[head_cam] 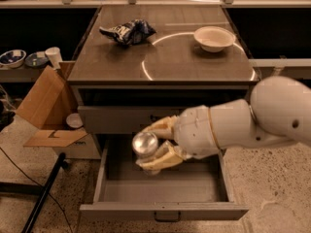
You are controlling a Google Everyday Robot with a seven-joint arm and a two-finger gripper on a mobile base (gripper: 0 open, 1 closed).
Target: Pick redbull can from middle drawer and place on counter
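The redbull can (145,143) shows its shiny silver top, held between my gripper's (156,142) cream fingers (162,126). The gripper is shut on the can and holds it lifted above the open middle drawer (165,191), level with the closed drawer front above. My white arm (252,123) reaches in from the right. The grey-brown counter (165,57) with its pale ring line lies behind and above the can.
A dark blue foil snack bag (127,32) lies at the counter's back left. A white bowl (214,37) sits at the back right. An open cardboard box (46,106) stands on the floor at the left, next to a black stand leg (43,193).
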